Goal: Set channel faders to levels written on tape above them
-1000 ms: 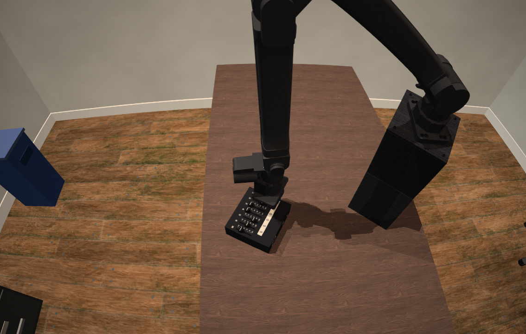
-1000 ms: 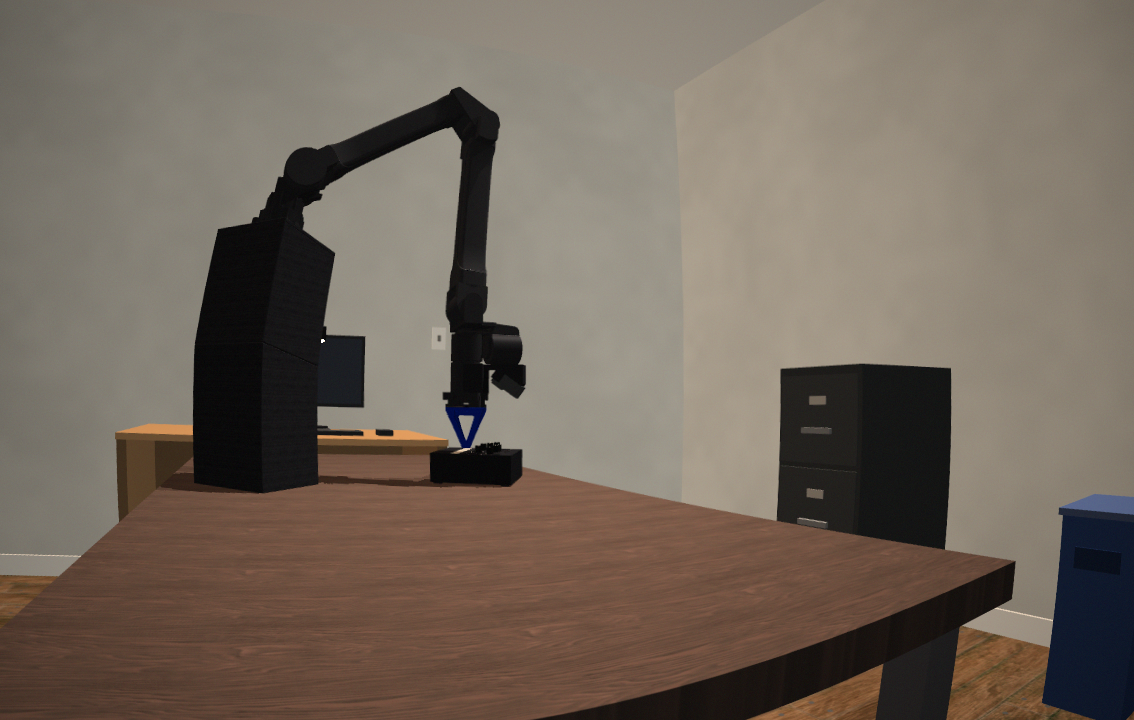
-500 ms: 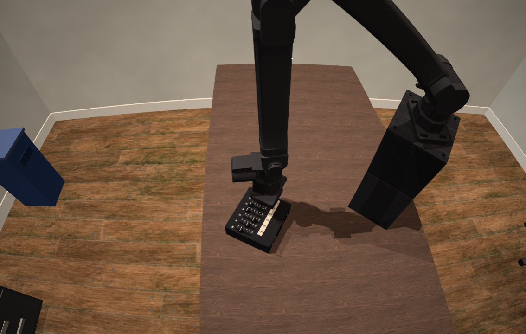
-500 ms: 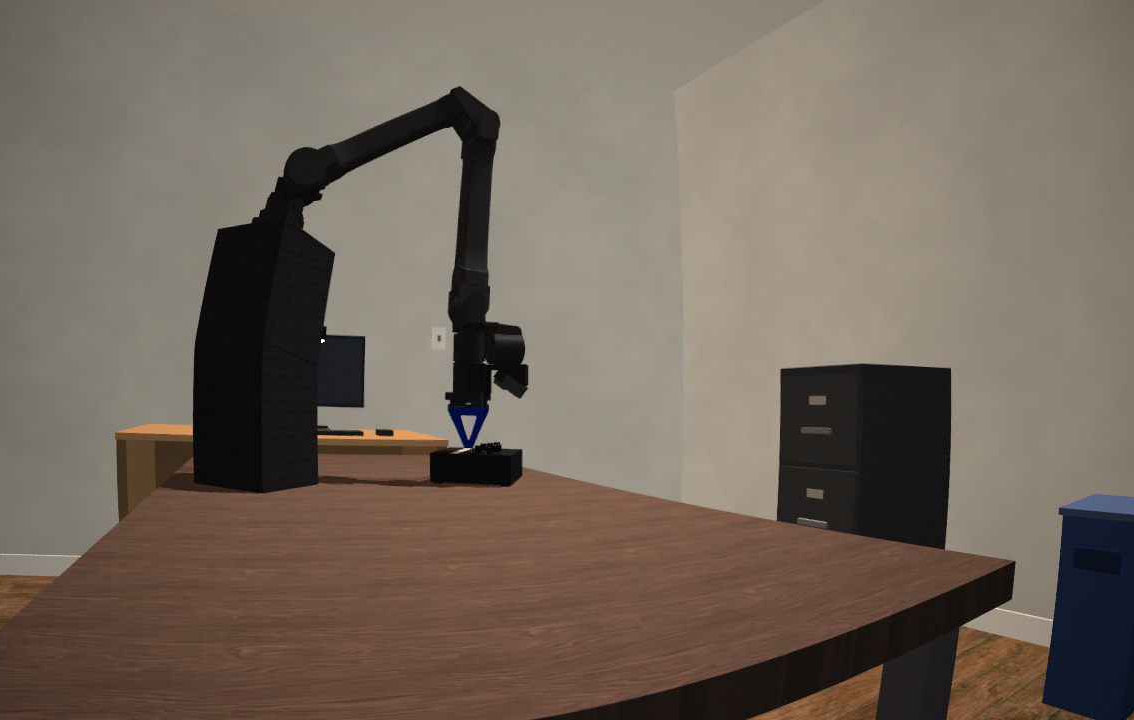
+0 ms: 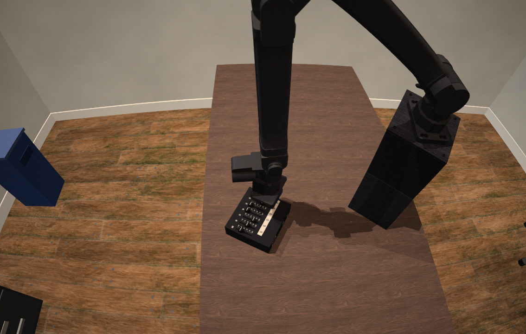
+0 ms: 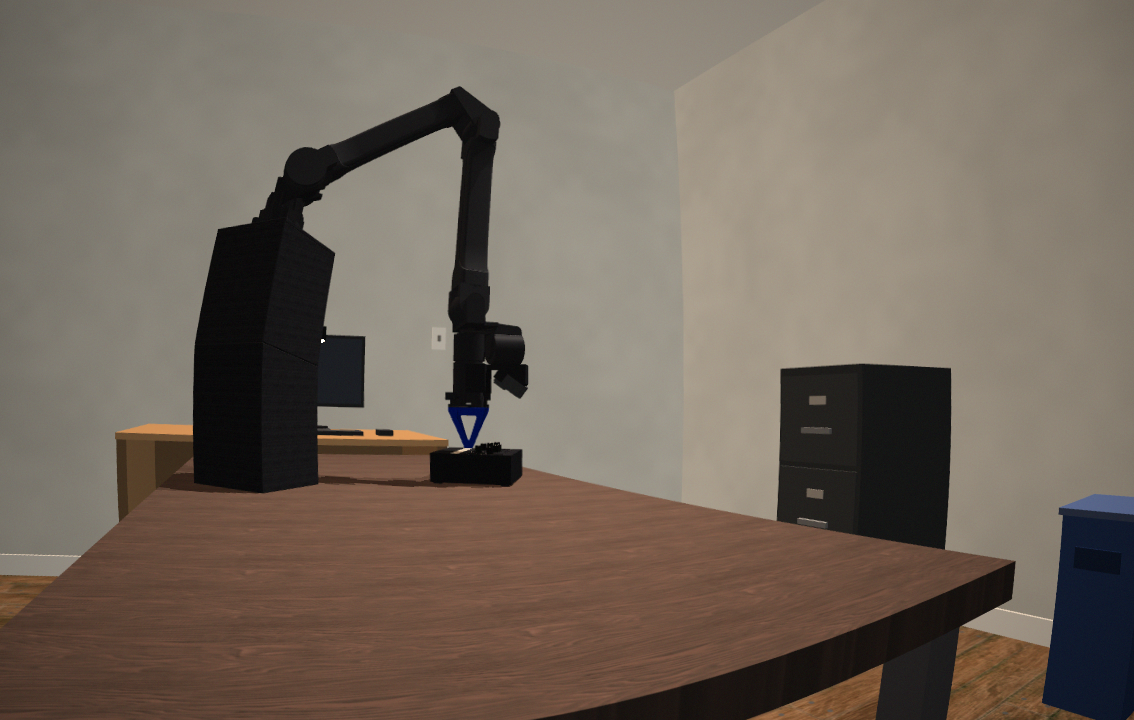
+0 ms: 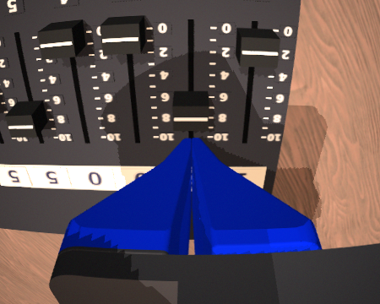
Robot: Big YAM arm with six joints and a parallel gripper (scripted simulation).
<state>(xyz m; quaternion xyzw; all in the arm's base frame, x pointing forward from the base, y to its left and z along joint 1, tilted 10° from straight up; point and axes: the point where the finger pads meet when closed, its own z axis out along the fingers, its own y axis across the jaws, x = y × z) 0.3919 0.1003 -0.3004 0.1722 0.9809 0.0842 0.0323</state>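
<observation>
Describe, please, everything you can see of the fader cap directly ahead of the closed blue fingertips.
The fader cap is a small, black, blocky piece, plastic by its look, with a white line across its near face. It sits upright on its dark slot, the line nearest the 8 mark. The shut end effector points at its 10-side face; a sliver of slot shows between them, so they appear not to touch.

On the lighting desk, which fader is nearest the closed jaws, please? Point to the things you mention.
The fader (image 7: 191,111) directly ahead of the jaws' tips (image 7: 192,139), its line near 8.
</observation>
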